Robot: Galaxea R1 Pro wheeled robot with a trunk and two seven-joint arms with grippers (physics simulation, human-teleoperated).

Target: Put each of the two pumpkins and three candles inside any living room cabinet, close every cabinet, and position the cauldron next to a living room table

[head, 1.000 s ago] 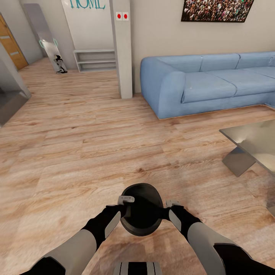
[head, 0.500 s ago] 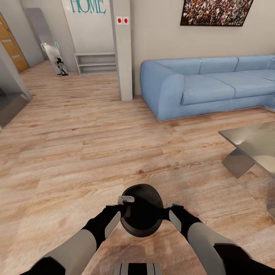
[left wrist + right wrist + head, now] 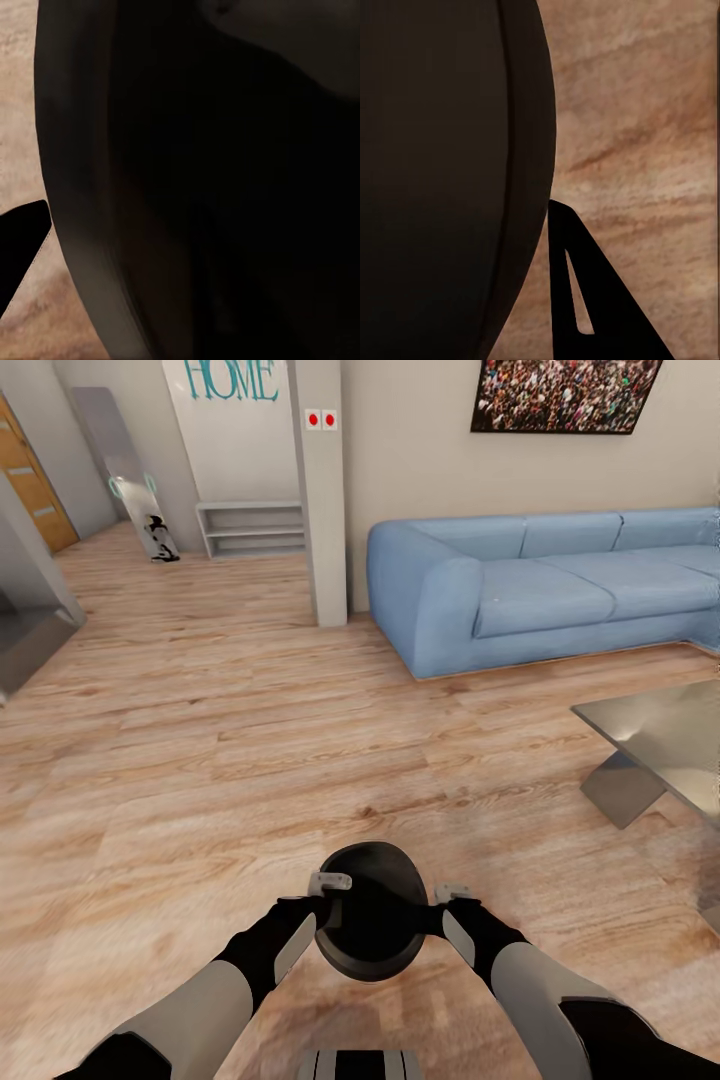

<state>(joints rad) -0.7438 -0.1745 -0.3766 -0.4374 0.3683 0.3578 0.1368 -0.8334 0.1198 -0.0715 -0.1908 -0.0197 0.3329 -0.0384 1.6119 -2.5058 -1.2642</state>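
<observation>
In the head view the glossy black cauldron [image 3: 370, 920] hangs just above the wooden floor, straight in front of me, mouth tipped away. My left gripper [image 3: 326, 892] is clamped on its left rim and my right gripper [image 3: 446, 900] on its right rim. In the left wrist view the cauldron's dark wall [image 3: 225, 187] looms close, with one black finger [image 3: 19, 240] outside it. The right wrist view has the cauldron's belly [image 3: 435, 172] and a finger [image 3: 585, 300] beside it. The low table [image 3: 660, 735] with its glossy grey top stands at the right, well apart from the cauldron.
A blue sofa [image 3: 540, 585] runs along the far wall at the right. A grey pillar [image 3: 322, 490] stands ahead, with a low white shelf [image 3: 252, 527] and a leaning board [image 3: 130, 475] behind it at the left. Open wooden floor [image 3: 220, 740] lies between.
The whole room has slid slightly in the picture, so the camera has moved. Both grippers and the cauldron keep the same place relative to me.
</observation>
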